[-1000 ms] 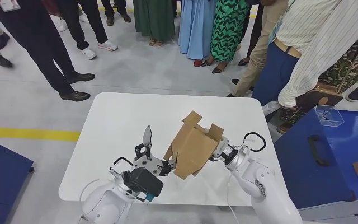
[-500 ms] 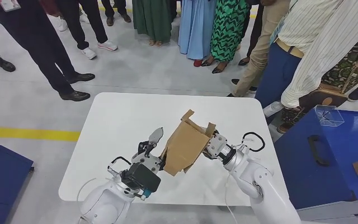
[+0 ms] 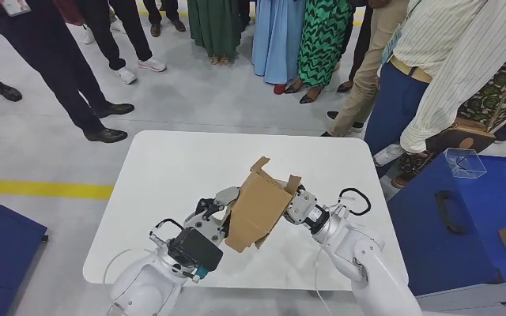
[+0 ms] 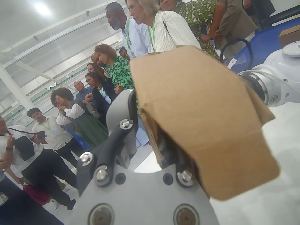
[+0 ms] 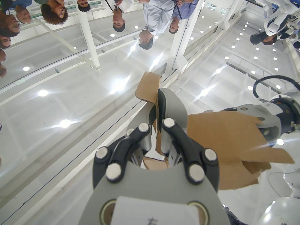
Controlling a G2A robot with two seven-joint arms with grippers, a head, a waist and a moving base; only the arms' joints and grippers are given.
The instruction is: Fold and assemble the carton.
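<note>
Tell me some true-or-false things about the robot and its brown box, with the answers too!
1. The right gripper is shut on the brown cardboard carton. True.
2. The carton is a finished, closed box. False: loose flaps stick out.
3. The white table with rounded corners is underneath the carton. True.
4. The left gripper is far away from the carton. False: it is right at the carton's edge.

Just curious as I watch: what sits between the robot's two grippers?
The carton, with the left gripper at one side and the right gripper at the other, as the top view shows.
</note>
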